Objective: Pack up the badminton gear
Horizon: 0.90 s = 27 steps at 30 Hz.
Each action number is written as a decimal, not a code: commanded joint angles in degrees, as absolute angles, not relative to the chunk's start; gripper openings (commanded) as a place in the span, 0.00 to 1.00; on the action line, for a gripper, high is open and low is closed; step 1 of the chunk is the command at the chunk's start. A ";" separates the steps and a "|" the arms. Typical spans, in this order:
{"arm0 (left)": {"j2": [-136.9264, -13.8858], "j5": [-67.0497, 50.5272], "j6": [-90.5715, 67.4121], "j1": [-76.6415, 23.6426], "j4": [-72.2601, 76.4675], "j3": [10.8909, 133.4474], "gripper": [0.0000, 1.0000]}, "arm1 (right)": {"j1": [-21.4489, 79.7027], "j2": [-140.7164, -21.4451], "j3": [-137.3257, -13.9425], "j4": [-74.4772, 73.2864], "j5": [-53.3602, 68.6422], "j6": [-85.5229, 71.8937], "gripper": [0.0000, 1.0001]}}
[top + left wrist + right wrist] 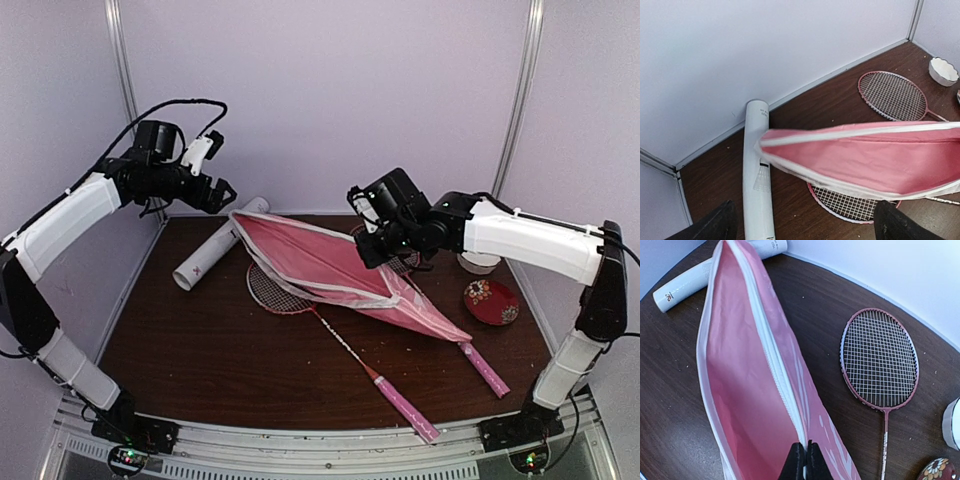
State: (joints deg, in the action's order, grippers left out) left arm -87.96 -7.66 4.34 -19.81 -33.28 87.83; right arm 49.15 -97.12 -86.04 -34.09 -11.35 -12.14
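Our right claw (805,460) is pinched tight on the white zipper edge of the pink cover (320,265), at the cover's right side about midway along its length. It holds that edge up off the table (200,350), so the cover's mouth gapes along the whole seam. Inside the cover we see only pink lining.

Under the cover's near left edge lies the first racquet (275,290), its strung head half hidden by the fabric and its pink handle running out toward the near side. Just beyond the cover's far right side lies the head of the second racquet (880,357); its handle comes out from beneath the cover's narrow end.

Left of the cover's wide end lies the long white tube (215,248), flat on the table; what it holds we cannot tell. Right of the cover stands a white bowl (943,71), open end up. Near it sits a small red patterned dish (491,301).

Our left claw (222,192) hangs above the tube, left of the cover, fingers spread wide and gripping nothing.
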 commanded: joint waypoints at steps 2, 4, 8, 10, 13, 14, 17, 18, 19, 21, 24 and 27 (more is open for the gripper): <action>-83.34 -15.09 6.98 -20.99 -27.86 89.18 0.98 | 49.15 -90.08 -85.42 -33.41 -12.85 -4.49 0.00; -81.90 -16.68 9.08 -22.54 -27.99 89.27 0.98 | 49.13 -87.36 -85.20 -34.70 -11.01 -1.30 0.00; -79.69 -21.72 11.73 -25.24 -29.04 89.72 0.95 | 49.45 -81.54 -81.99 -34.39 -4.18 6.58 0.00; -79.75 -25.67 13.42 -26.40 -31.96 90.99 0.90 | 50.22 -78.74 -79.19 -33.21 -2.14 10.40 0.00; -79.98 -26.82 17.52 -30.17 -36.82 91.97 0.85 | 52.11 -75.53 -76.19 -32.74 -0.06 15.15 0.00; -80.02 -26.56 18.80 -31.89 -38.64 92.00 0.85 | 52.77 -74.75 -75.66 -33.11 0.63 16.59 0.00; -80.56 -24.45 20.58 -36.67 -41.13 92.20 0.79 | 55.33 -73.10 -75.60 -34.83 2.25 20.34 0.00; -80.89 -24.22 20.64 -37.99 -41.47 92.20 0.77 | 56.16 -72.54 -75.52 -35.08 2.73 21.22 0.00; -81.12 -23.86 20.59 -39.30 -41.57 92.13 0.75 | 56.84 -72.02 -75.50 -35.26 3.19 21.87 0.00; -81.16 -24.44 20.52 -41.70 -41.57 91.52 0.68 | 58.01 -71.14 -75.66 -35.93 5.01 22.79 0.00; -81.73 -26.16 19.68 -45.34 -41.37 90.79 0.64 | 60.06 -69.89 -75.05 -35.70 6.07 23.13 0.00; -82.17 -29.15 16.80 -47.26 -40.39 89.58 0.62 | 61.62 -68.93 -74.36 -35.25 6.68 23.42 0.00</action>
